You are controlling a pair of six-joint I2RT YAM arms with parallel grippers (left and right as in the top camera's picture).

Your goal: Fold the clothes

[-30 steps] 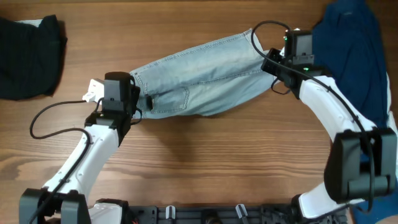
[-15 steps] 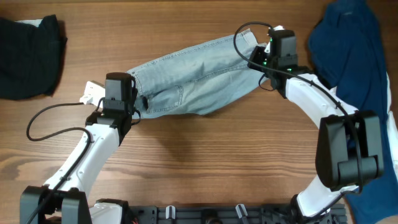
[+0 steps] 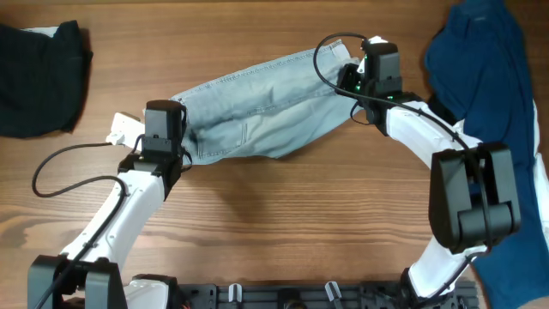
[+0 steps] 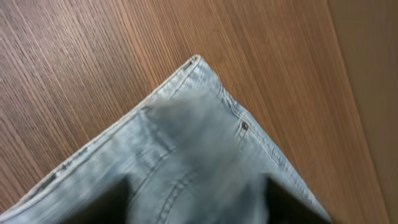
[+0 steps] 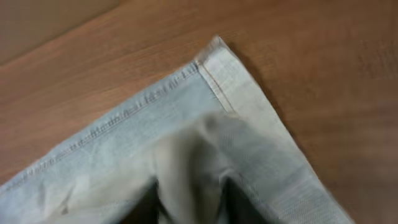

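**Q:** Where's the garment rn?

**Me:** The denim shorts (image 3: 257, 107) lie on the desk (image 3: 283, 223), upper-mid. They run diag. from low-left to up-right, spanning the gap btw my two arms. Fabric is light blue, w/ some creases mid-body.

**Q:** L tool (image 4: 199, 202), what's its state?

**Me:** Fingers are apart, wide. On the L wrist cam they show as dark blurs at both bottom corners, w/ a raised fold of denim btw them. Nothing is pinched. One corner of the shorts points away from me, w/ a seam along the edge and a small rivet (image 4: 244, 126) near it. There's bare wood on either side of that corner.

**Q:** R tool (image 5: 189, 208)?

**Me:** Also apart, but the gap is narrower than on the L. A raised ridge of cloth sits btw the fingers, and I can't tell if either pad touches it. The hemmed corner (image 5: 217, 68) lies ahead of the tool, flat on the wood.

**Q:** Anything else on the desk?

**Me:** There's a black garment (image 3: 39, 77) at the far top-left corner, well apart from the shorts. A dk-blue garment (image 3: 489, 77) lies along the R edge, near my R arm and not touching the denim.
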